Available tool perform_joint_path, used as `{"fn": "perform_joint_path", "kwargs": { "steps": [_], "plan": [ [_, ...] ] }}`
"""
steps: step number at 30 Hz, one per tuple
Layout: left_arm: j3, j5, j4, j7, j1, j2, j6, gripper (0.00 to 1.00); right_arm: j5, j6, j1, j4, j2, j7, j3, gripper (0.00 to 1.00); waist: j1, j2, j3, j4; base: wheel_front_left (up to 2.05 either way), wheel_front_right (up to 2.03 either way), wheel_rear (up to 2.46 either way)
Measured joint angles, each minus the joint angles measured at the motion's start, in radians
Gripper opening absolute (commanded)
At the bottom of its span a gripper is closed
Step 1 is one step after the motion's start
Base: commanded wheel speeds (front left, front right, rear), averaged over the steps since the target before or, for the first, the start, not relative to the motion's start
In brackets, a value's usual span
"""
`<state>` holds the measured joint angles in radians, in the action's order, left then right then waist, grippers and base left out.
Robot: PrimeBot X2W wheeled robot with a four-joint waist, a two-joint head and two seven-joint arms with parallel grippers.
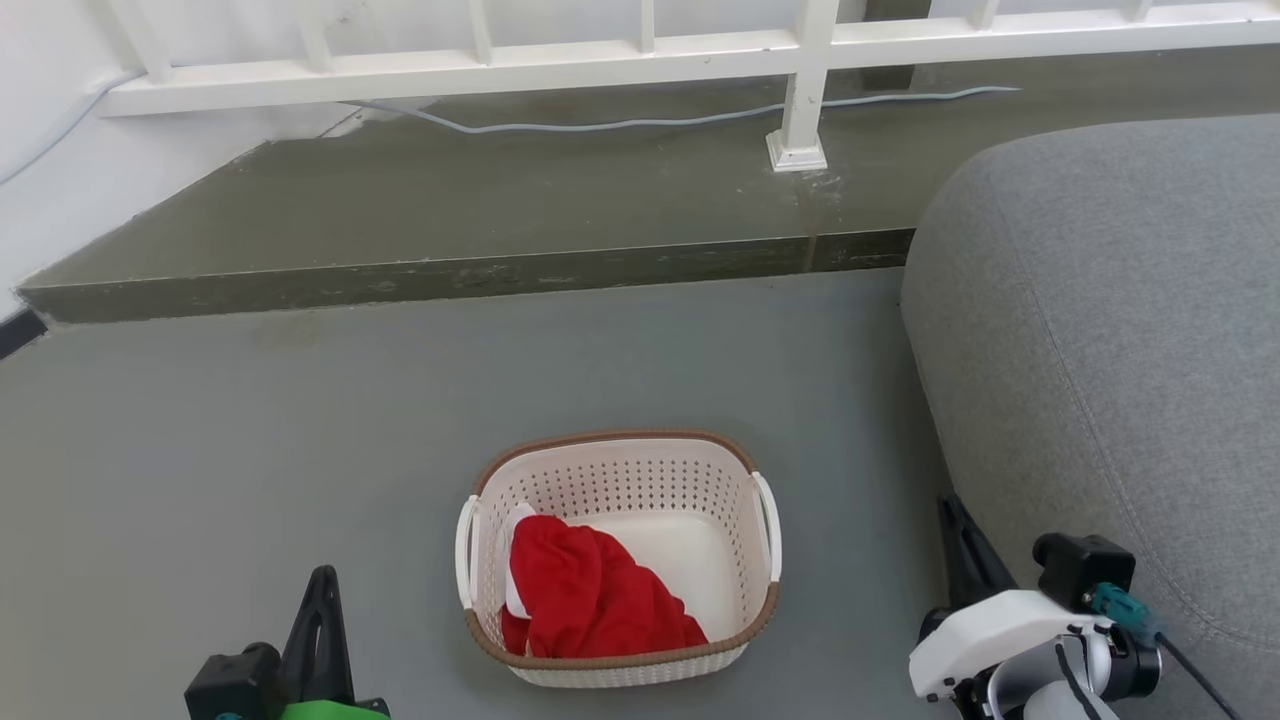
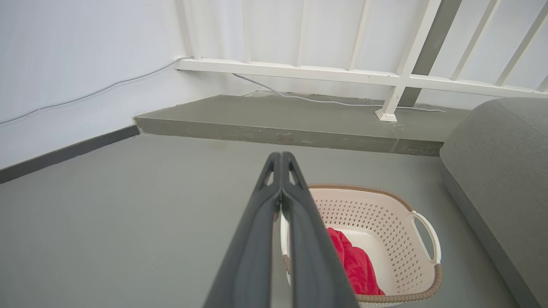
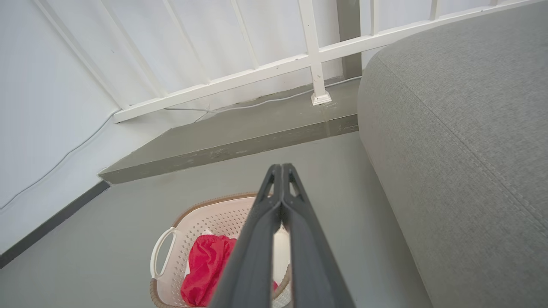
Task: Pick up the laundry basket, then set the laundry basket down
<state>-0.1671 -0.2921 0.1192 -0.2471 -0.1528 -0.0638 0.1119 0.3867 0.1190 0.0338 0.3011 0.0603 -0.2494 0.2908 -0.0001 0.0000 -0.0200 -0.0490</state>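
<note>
Slim dark left gripper point(image 2: 281, 158), perforated woven-rimmed laundry basket point(image 1: 620, 485)

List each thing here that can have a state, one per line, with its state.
laundry basket: upright on the floor, not held, both handles free.
red garment: crumpled inside the basket, toward its left side.
left hand: shut, empty, apart from the basket.
right hand: shut, empty, apart from the basket.
cable: lying loose along the raised step.
</note>
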Motion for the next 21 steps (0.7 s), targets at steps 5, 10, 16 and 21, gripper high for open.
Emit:
{"fn": "perform_joint_path", "kwargs": {
  "steps": [5, 10, 16, 21],
  "plan": [
    [-0.001, -0.061, -0.004, 0.001, -0.001, 0.001, -0.011, 0.0, 0.064, -0.012, 0.0, -0.007, -0.001, 0.011, -0.013, 0.0, 0.0, 0.0, 0.001, 0.003, 0.0, 0.0, 0.0],
    [0.002, -0.142, -0.005, 0.018, -0.001, 0.004, -0.024, 0.0, 0.146, -0.022, 0.0, -0.015, -0.001, 0.023, -0.031, 0.0, 0.0, 0.0, 0.002, 0.006, 0.0, 0.0, 0.0],
    [0.018, -0.252, -0.004, 0.044, 0.0, 0.006, -0.037, 0.0, 0.233, -0.039, -0.001, -0.02, -0.003, 0.051, -0.061, 0.0, 0.0, 0.0, 0.002, 0.009, 0.0, 0.0, 0.0],
    [0.032, -0.32, -0.002, 0.059, 0.002, 0.006, -0.046, 0.0, 0.296, -0.048, -0.001, -0.022, -0.003, 0.068, -0.08, 0.0, 0.0, 0.0, 0.003, 0.011, 0.0, 0.0, 0.0]
  ]
}}
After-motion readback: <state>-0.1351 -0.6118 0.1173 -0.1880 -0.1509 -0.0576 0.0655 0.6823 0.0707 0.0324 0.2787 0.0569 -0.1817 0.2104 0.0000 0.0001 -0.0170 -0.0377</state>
